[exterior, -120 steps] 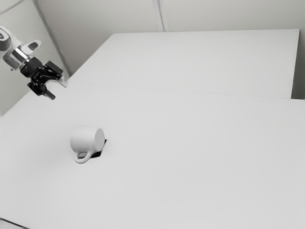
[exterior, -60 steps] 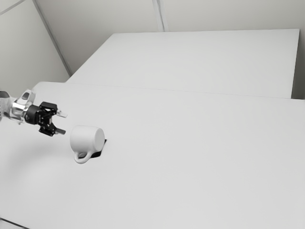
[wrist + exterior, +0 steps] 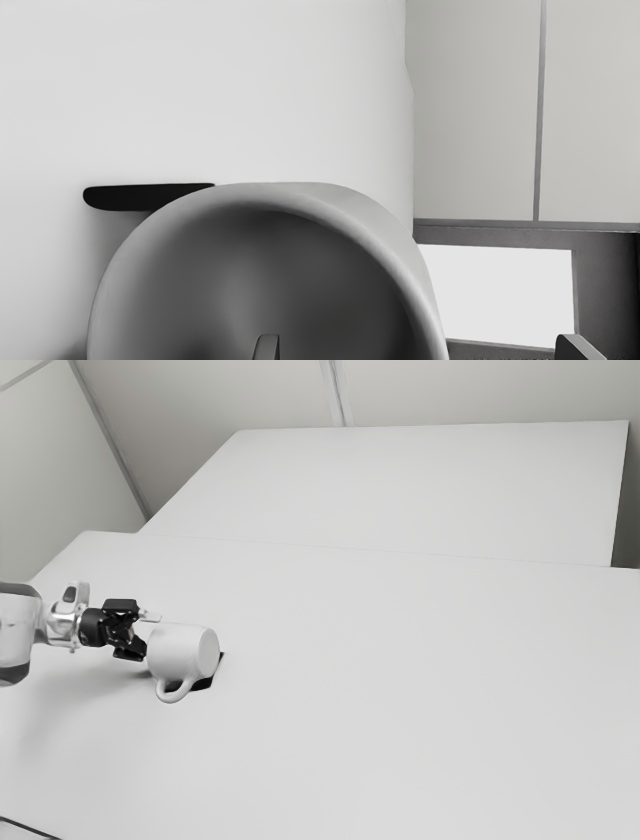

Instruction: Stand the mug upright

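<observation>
The claw [image 3: 148,635] stands open at the mouth of the mug [image 3: 180,651], which lies sideways, a black patch [image 3: 205,684] beside it; the table [image 3: 400,710] spreads toward the exterior view's right, pale walls [image 3: 460,390] beyond its edge

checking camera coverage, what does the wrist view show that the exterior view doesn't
Wrist view: the dark hollow interior of the round white mug, and a bright grey-framed rectangle.
Exterior view: the mug's white looped handle, its round closed base and the white robot arm.
Both: the mug, the flat black patch beside it, the smooth white table and the open black two-finger gripper.
</observation>
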You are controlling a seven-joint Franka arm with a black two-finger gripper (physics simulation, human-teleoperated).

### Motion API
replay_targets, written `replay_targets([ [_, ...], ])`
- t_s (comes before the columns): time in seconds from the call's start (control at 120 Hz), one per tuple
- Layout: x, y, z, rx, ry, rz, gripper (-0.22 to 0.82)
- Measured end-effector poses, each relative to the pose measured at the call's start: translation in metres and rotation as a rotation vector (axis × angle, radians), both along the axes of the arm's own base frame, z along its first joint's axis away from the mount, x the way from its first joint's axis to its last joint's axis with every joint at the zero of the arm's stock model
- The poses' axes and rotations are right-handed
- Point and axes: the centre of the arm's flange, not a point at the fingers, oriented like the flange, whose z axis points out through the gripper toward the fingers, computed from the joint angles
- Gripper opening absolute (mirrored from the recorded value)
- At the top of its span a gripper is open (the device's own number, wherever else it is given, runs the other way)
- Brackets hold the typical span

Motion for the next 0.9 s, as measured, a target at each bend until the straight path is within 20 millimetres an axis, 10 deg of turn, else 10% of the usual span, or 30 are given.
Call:
replay_targets([
  [0.317, 0.003, -0.006, 0.001, 0.004, -0.079, -0.024, -0.04],
  [0.625, 0.003, -0.012, 0.056, 0.021, -0.196, -0.060, -0.16],
  [0.9, 0.037, -0.102, 0.149, 0.345, -0.182, -0.342, -0.18],
])
